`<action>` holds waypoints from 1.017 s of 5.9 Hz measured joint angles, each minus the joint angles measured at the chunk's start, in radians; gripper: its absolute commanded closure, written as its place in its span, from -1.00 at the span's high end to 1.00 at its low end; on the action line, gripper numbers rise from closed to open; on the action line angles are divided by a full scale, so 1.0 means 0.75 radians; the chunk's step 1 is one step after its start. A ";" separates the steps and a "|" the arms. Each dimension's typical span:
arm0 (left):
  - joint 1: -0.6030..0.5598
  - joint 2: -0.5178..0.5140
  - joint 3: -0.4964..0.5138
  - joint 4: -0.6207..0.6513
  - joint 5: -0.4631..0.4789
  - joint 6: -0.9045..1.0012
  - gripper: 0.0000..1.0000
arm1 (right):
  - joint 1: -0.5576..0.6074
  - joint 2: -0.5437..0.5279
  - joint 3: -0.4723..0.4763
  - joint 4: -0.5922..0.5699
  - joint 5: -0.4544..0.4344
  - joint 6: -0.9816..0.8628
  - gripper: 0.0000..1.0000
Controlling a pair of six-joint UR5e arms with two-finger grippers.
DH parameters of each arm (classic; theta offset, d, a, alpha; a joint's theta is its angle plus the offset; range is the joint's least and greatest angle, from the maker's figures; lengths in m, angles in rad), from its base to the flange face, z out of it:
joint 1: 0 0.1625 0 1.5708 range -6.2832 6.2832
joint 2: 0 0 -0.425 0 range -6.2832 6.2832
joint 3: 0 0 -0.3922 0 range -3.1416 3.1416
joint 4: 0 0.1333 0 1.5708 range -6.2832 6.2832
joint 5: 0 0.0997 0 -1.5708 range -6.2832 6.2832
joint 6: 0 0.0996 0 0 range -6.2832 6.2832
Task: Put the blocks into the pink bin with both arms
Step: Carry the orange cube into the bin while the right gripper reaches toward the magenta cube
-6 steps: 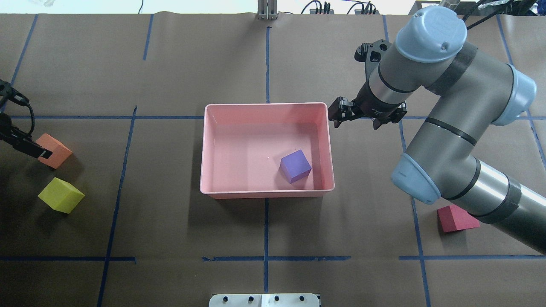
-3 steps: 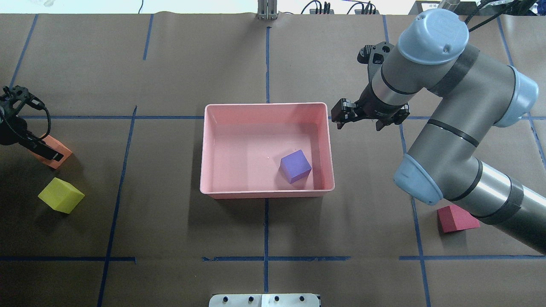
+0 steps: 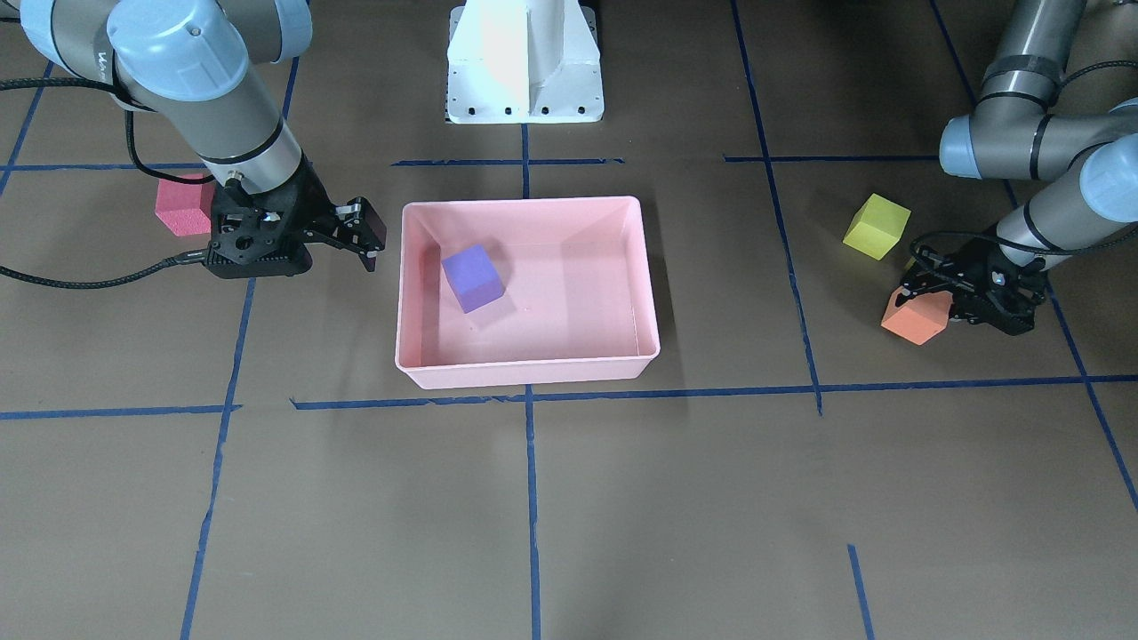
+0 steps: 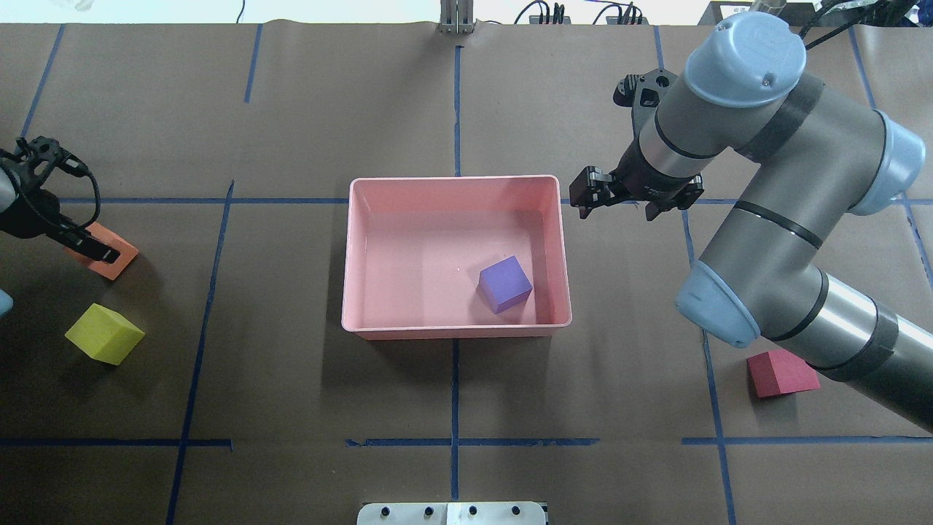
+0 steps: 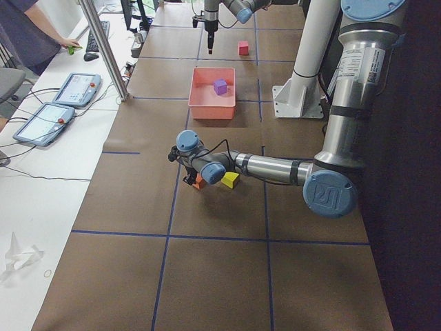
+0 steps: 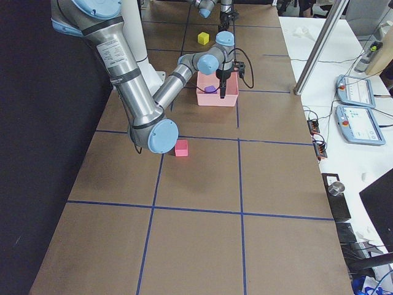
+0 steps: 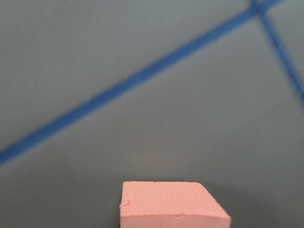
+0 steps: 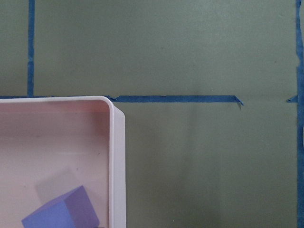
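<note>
The pink bin [image 4: 455, 179] sits mid-table and holds the purple block [image 4: 504, 284], which also shows in the front view [image 3: 473, 277]. My left gripper [image 4: 86, 246] is at the far left, shut on the orange block [image 4: 111, 258]. The block is tilted and low over the table. It fills the bottom of the left wrist view [image 7: 173, 206]. The yellow-green block [image 4: 104, 334] lies just nearer the robot. My right gripper [image 4: 628, 198] is open and empty, just outside the bin's far right corner. The red block [image 4: 780, 373] lies on the table, partly under the right arm.
The white base pedestal [image 3: 524, 62] stands at the robot's side of the table. Blue tape lines [image 4: 455, 102] cross the brown table cover. The right forearm [image 4: 838, 328] spans the right side above the red block.
My left gripper has closed over the orange block and carried it slightly right, tilting it. My right gripper has barely moved, still just outside the bin corner. The other blocks have not moved.
</note>
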 measured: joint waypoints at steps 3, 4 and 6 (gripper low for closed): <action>0.015 -0.222 -0.142 0.026 0.004 -0.510 0.10 | 0.075 -0.129 0.064 0.009 0.021 -0.206 1.00; 0.058 -0.286 -0.176 0.034 0.005 -0.688 0.10 | 0.110 -0.233 0.126 0.019 0.038 -0.312 1.00; 0.175 -0.402 -0.301 0.236 0.093 -0.875 0.10 | 0.145 -0.458 0.235 0.125 0.048 -0.423 1.00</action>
